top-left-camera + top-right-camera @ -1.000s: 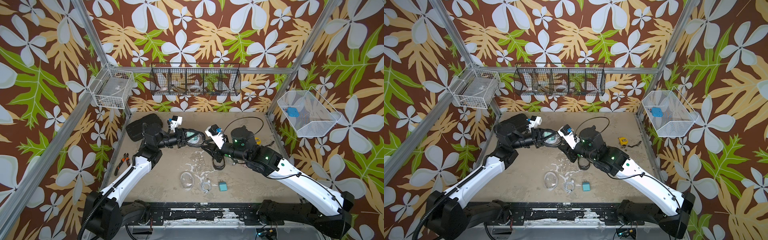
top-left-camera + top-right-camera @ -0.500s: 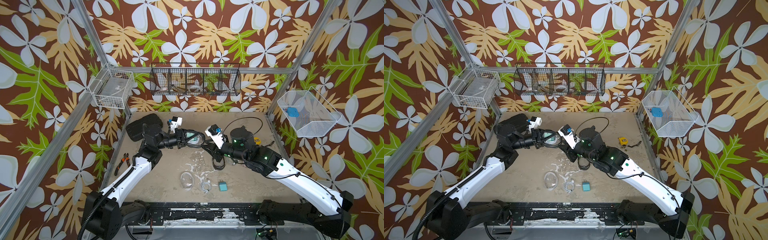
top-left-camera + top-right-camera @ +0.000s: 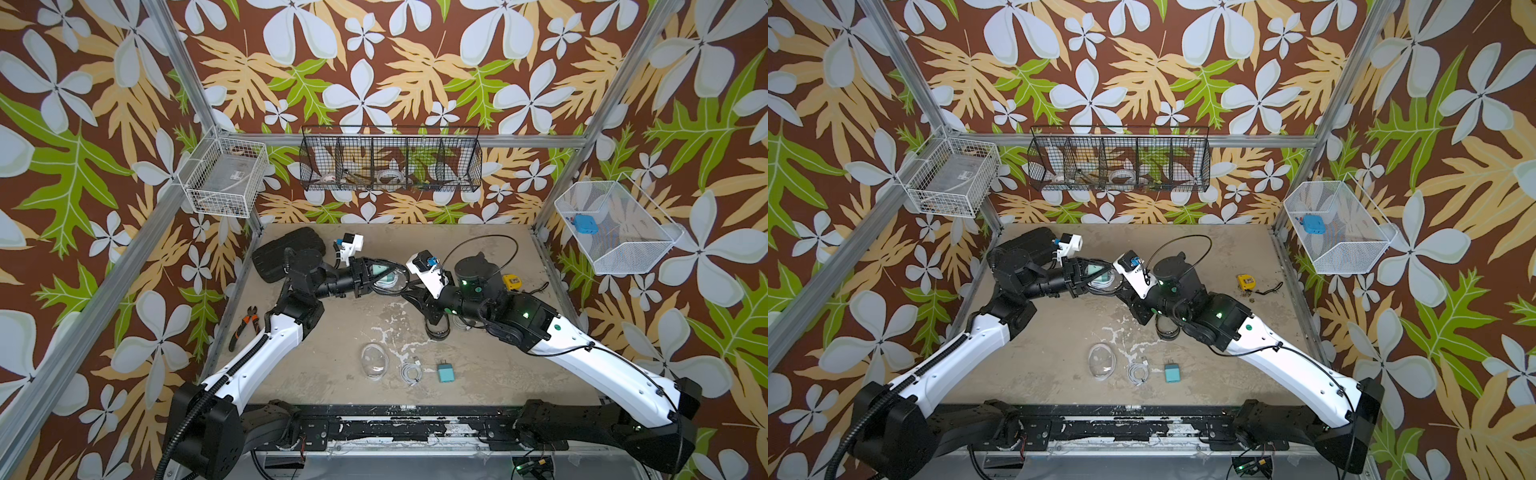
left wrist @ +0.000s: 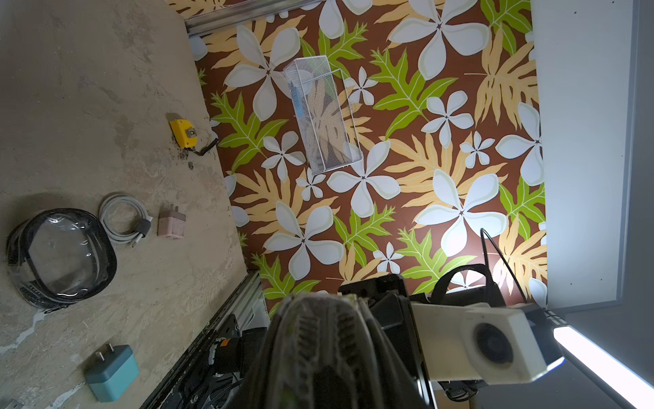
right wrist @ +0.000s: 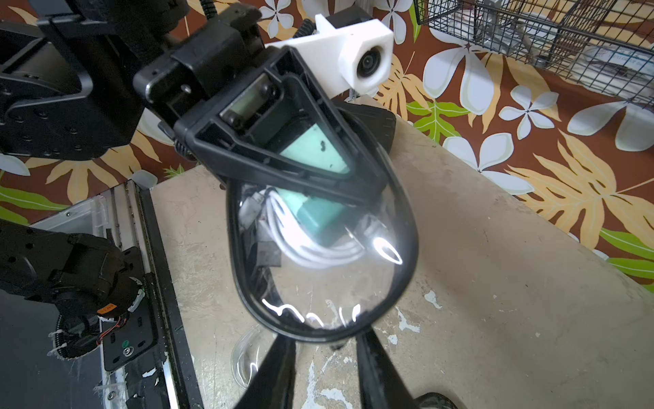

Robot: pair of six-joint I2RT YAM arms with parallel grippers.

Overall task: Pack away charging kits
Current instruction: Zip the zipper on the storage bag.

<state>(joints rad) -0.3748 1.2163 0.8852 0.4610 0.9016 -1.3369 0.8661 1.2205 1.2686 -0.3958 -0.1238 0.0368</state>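
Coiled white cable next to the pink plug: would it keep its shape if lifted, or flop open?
The coiled white cable probably keeps its coil: a grey band wraps the loops. The free end past the band may dangle. It looks thin and light, so a push would likely slide it.

Three pouches (image 5: 318, 283), three white cables (image 3: 410, 371) and three plugs (image 3: 445, 372) (mint, teal, pink).

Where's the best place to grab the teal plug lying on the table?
Probably across the two side faces of the teal plug, straight down from above: it lies flat, prongs toward the back. The coiled white cable lies close beside it, so keep the jaws narrow.
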